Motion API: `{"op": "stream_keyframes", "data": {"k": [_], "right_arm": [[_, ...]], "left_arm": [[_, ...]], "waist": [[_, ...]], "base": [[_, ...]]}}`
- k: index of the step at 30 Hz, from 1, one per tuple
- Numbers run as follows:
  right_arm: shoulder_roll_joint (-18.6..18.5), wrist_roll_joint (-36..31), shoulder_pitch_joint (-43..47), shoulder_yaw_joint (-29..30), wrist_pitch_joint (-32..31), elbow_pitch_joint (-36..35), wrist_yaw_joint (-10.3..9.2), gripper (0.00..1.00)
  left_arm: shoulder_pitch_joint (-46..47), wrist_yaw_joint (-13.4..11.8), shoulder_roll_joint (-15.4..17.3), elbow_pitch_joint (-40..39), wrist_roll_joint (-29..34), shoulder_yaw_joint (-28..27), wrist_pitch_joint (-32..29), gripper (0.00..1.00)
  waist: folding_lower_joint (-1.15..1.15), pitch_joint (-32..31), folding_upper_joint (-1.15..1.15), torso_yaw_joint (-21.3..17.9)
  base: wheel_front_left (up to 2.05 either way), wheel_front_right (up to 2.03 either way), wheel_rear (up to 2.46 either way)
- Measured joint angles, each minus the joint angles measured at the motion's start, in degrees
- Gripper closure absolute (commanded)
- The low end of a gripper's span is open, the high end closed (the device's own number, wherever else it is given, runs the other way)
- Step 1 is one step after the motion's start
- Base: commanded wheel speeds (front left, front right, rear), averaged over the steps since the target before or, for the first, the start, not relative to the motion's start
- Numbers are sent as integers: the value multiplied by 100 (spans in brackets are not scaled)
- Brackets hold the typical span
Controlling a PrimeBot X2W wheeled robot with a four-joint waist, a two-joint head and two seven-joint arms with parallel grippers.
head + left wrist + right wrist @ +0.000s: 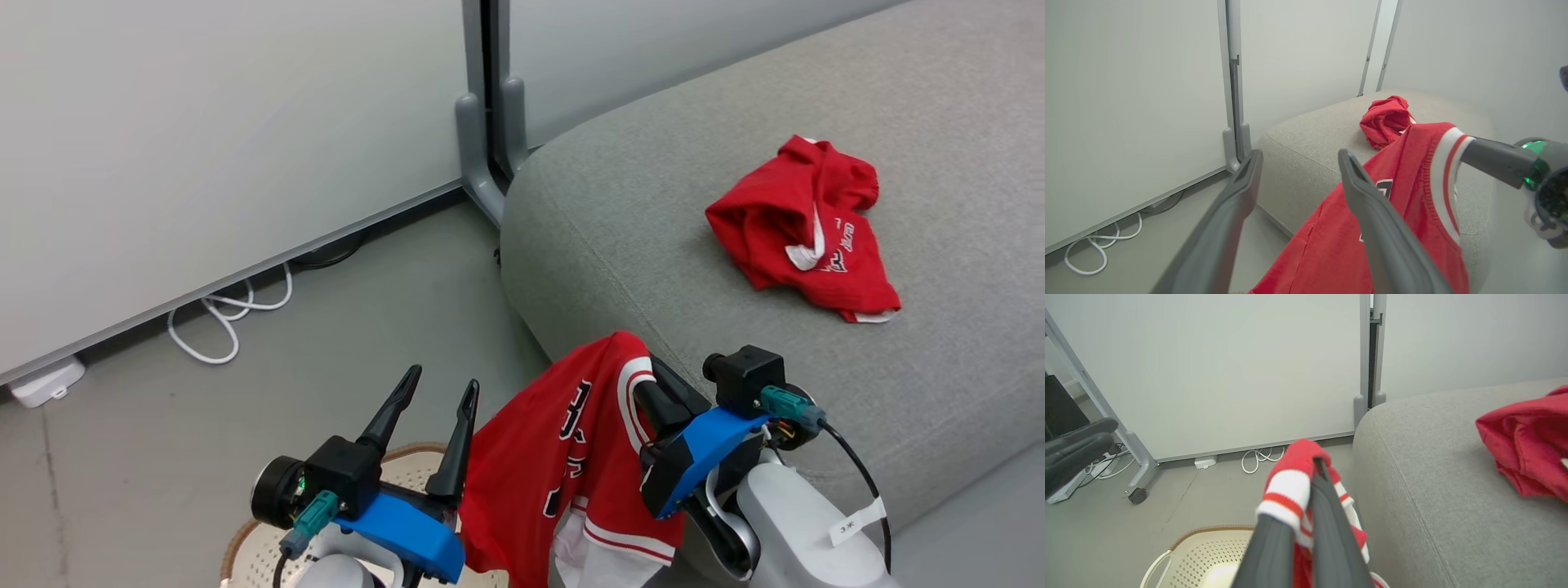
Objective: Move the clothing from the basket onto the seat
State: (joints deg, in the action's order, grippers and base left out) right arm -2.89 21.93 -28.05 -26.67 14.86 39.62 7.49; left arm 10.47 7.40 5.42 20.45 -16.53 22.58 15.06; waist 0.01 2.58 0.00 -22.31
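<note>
The basket (245,549) stands on the floor under the left end effector (445,377), close to the front of the seat (653,229). From the right wrist, the part of the basket's inside (1208,555) that shows is pale perforated wall and a smooth bottom. The rest lies behind the dark fingers and the hanging cloth. In the head view a curve of brown rim and a patch of perforated wall show, and the bottom edge cuts off the remainder.

The jersey (555,457) hangs in the air from the right end effector (649,390), at the seat's front edge. Its fingers are pressed together on the jersey's white-and-red trimmed edge (1290,486). The cloth drapes down just beside the basket. Its lower hem runs out of the picture, so I cannot tell whether it reaches inside. The black-and-white lettering is folded and cannot be read.

The left end effector (1299,154) is spread wide with nothing between its fingers, just beside the jersey (1339,245).

The shirt (804,224) lies crumpled on top of the seat, well apart from the jersey. Its white print is partly folded under and unreadable. From the right wrist the shirt (1531,449) is cut off at the edge.
</note>
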Motion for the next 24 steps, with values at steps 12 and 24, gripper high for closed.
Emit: {"op": "stream_keyframes", "data": {"k": [12, 24], "right_arm": [[1, 15, 21, 33, 1, -57, 0, 100], [0, -4, 85, 205, 2, -120, 0, 100]], "left_arm": [[49, 1, 18, -14, -2, 32, 0, 0], [161, 1, 75, 3, -11, 175, 0, 0]], "waist": [[0, 96, 0, -737], [0, 232, 0, -863]], "base": [[0, 0, 0], [0, 0, 0]]}}
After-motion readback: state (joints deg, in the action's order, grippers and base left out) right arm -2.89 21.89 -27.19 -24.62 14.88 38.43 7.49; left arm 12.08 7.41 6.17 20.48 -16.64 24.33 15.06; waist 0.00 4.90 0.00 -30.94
